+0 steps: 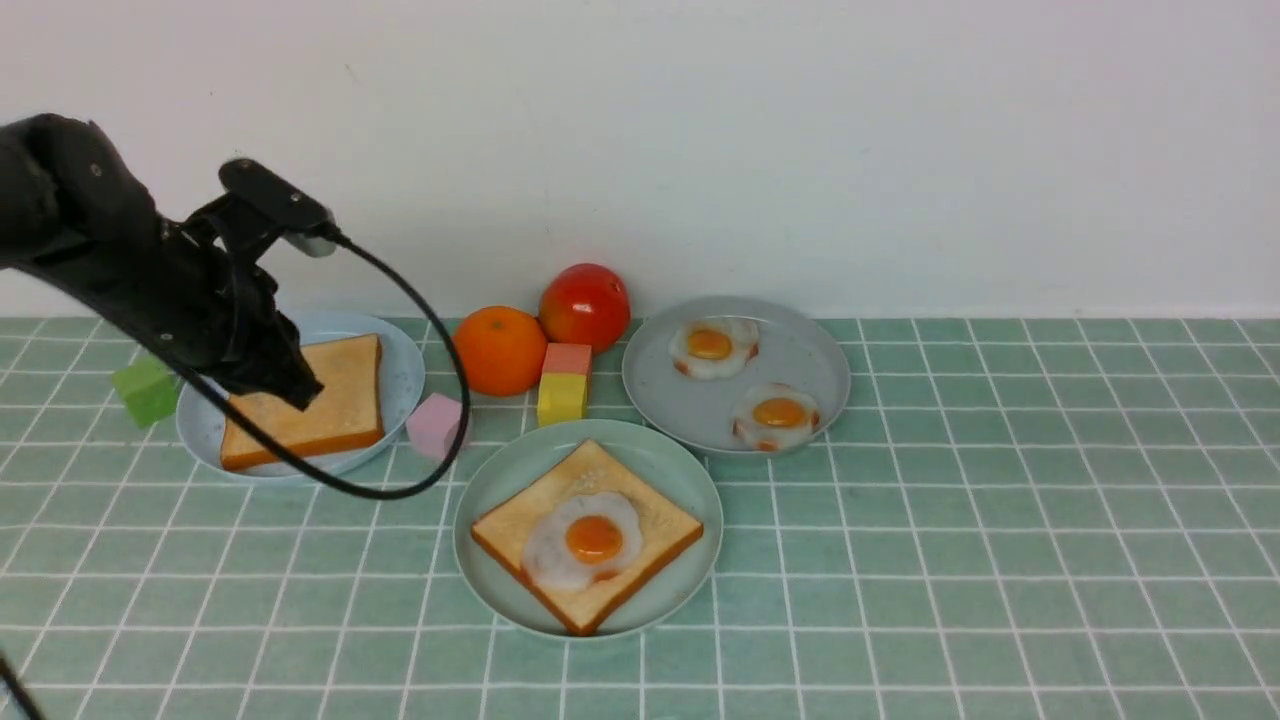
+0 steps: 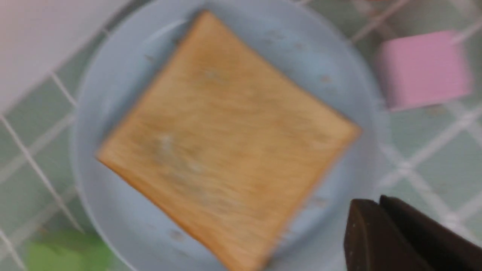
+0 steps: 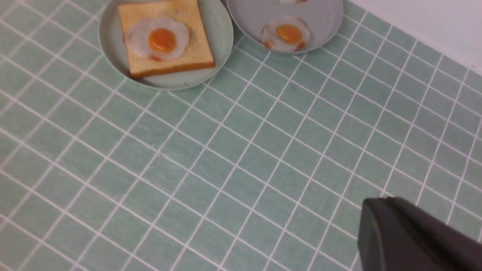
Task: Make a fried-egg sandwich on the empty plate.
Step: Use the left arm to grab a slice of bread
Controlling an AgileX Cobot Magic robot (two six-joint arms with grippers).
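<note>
Now the left gripper point(image 1: 298, 392) is hanging over the second toast slice point(image 1: 335, 405), which is lying on the pale blue plate point(image 1: 402, 375). Its fingers point(image 2: 367, 237) are showing close together in the blurred wrist view, yet I cannot tell whether they are clenched or released. The right gripper point(image 3: 376, 222) is sitting clenched and empty above the bare tiles point(image 3: 226, 169). The mint-green plate point(image 1: 510, 470) is resting front and centre, carrying the bottom toast slice point(image 1: 655, 528) with the fried egg point(image 1: 585, 540) uncovered on top. The grey plate point(image 1: 800, 350) behind it is carrying 2 spare eggs point(image 1: 712, 345).
</note>
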